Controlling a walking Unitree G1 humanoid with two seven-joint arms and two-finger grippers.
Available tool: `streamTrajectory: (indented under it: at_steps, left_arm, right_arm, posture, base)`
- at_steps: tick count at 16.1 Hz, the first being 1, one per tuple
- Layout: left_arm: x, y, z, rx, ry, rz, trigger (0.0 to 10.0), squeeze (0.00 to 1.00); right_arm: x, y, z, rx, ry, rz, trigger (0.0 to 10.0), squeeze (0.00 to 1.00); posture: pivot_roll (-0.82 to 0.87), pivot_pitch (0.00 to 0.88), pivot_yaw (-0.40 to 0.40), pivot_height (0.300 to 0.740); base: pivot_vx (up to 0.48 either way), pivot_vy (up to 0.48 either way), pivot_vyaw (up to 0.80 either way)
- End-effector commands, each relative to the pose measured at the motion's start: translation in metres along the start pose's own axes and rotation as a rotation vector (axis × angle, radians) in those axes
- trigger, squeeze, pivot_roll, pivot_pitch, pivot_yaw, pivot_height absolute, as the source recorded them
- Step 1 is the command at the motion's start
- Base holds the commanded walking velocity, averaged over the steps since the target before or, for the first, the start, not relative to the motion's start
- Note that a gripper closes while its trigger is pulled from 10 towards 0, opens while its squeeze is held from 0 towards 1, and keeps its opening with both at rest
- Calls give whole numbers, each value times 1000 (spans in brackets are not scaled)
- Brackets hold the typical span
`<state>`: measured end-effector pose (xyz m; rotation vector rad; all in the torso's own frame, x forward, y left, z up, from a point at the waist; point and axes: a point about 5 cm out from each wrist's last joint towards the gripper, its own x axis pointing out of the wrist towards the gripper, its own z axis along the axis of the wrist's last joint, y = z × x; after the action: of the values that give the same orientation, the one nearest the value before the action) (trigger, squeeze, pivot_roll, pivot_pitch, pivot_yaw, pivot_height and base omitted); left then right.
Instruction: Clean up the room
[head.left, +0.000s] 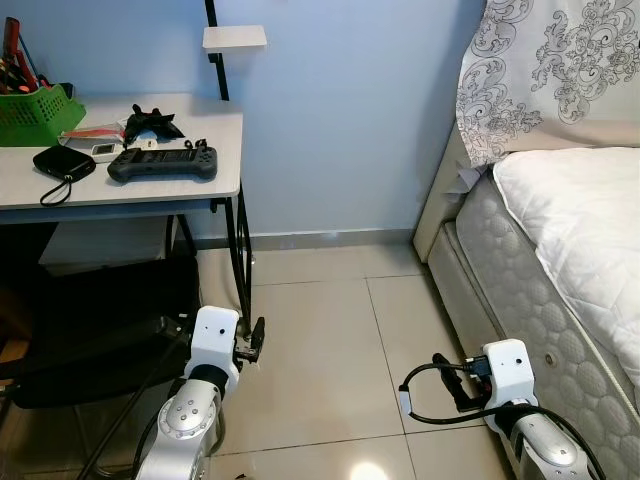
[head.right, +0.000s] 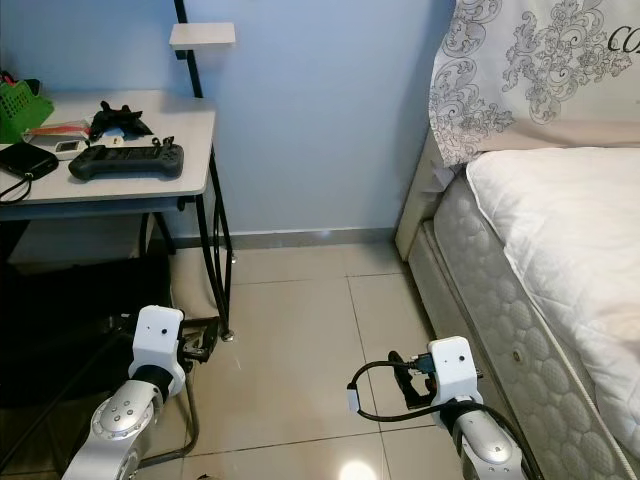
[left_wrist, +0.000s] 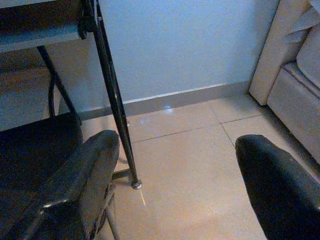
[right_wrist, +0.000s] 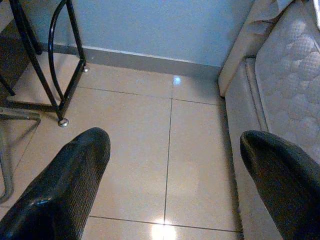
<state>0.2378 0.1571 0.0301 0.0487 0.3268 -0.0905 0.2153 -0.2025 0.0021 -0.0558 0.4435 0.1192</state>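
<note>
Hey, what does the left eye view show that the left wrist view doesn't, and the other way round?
Left eye view: the desk top carrying a green basket, a black pouch and a black handheld controller, plus the white-covered bed from above. Left wrist view: the left gripper seen along its own fingers, jaws wide apart with nothing between them, and the round foot of the desk leg close up. Shared: the black desk leg, tiled floor, blue wall, baseboard and the bed's side.

On the tabletop (head.left: 190, 190) we see a dark handheld controller (head.left: 162, 163) lying flat, with a black pouch (head.left: 63, 163) beside it. A green basket (head.left: 37, 113) stands at the back edge, and a black game controller lies nearby.
</note>
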Motion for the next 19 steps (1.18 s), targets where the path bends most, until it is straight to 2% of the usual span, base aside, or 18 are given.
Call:
streamTrajectory:
  at_steps: [1,2,3,4,5,6,7,8,9,10,11,12,13,14,15,16,17,19]
  left_arm:
    - [40,-37,57,-119,-125,-109,10000,0]
    - [53,-41,82,-82,-250,-110,10000,0]
    - [56,-41,79,-43,-191,-112,10000,0]
    - [55,-42,81,-87,-201,-145,10000,0]
    - [54,-41,76,-21,-173,-147,10000,549]
    - [52,-40,74,-71,-196,-169,10000,1000]
    - [49,-38,76,-51,-238,-148,10000,1000]
    - [43,-28,76,-7,-268,-149,10000,1000]
    - [39,-23,70,51,-240,-154,10000,1000]
    - [37,-25,69,57,-248,-195,10000,1000]
    - [35,-37,68,-35,-246,-332,10000,0]
    - [40,-37,69,-3,-248,-265,10000,0]
    - [44,-41,74,31,-275,-249,10000,0]
    - [45,-43,75,39,-278,-250,10000,0]
    - [46,-44,74,83,-270,-267,10000,0]
    - [49,-46,78,63,-281,-280,10000,0]
    - [52,-46,78,39,-267,-264,10000,0]
    - [51,-48,75,49,-257,-278,10000,0]
  right_arm:
    - [39,49,78,83,-240,38,10000,0]
    - [37,52,92,103,-342,20,10000,0]
    - [36,54,92,108,-339,25,10000,0]
    - [36,51,90,114,-332,19,10000,0]
    - [38,49,91,126,-330,7,10000,1000]
    - [38,48,94,147,-353,5,10000,1000]
    - [35,44,98,124,-390,-20,10000,1000]
    - [32,39,89,107,-378,-30,10000,1000]
    - [29,35,80,94,-354,-25,10000,1000]
    - [28,26,61,63,-275,-24,10000,1000]
    - [34,30,66,-18,-266,-17,10000,0]
    - [38,33,74,-11,-286,-9,10000,0]
    - [40,39,82,-10,-323,11,10000,0]
    - [41,40,82,11,-324,3,10000,0]
    - [42,39,81,11,-320,-5,10000,0]
    - [43,40,82,12,-329,-1,10000,0]
    - [42,45,86,46,-362,62,10000,0]
    - [43,41,85,41,-348,7,10000,0]
  posture:
    - [-33,0,26,740]
    - [-39,0,38,740]
    - [-42,0,36,740]
    - [-26,0,19,740]
    - [-18,0,5,740]
    - [-15,0,1,740]
    - [-12,0,2,740]
    - [-14,0,4,740]
    - [-13,0,2,740]
    - [-4,0,-4,740]
    - [-2,0,-9,740]
    - [-4,0,-8,740]
    - [-3,0,-11,740]
    - [-2,0,-12,740]
    - [7,0,-28,740]
    - [-2,0,-24,740]
    - [-5,0,-20,740]
    - [-9,0,-12,740]
  base:
    - [0,0,0]
    - [0,0,0]
    - [0,0,0]
    - [0,0,0]
    - [0,0,0]
    - [0,0,0]
    - [0,0,0]
    - [0,0,0]
    - [0,0,0]
    - [0,0,0]
    - [0,0,-756]
    - [0,480,-694]
    - [0,382,-694]
    - [0,0,-694]
    - [0,0,-700]
    - [270,-394,-694]
    - [0,-461,-700]
    - [0,-459,-650]
